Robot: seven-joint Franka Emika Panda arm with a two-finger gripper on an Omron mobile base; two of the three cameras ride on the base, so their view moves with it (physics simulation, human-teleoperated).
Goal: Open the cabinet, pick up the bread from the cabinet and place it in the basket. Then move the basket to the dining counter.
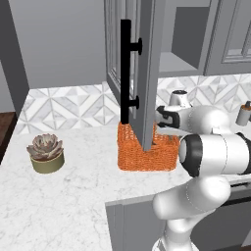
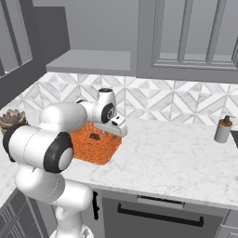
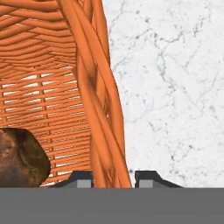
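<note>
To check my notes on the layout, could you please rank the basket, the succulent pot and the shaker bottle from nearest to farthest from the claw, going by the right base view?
1. The basket: right at the claw, which straddles its rim.
2. The succulent pot: far left edge, beyond the arm.
3. The shaker bottle: far right, by the tiled wall.

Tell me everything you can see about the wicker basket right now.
The basket is orange woven wicker, rectangular with rounded corners, upright sides and no handle. It sits upright on the marble worktop, below the open cabinet door. The brown bread lies inside. In the hand view the pincer straddles the basket's rim, one fingertip on each side.
</note>
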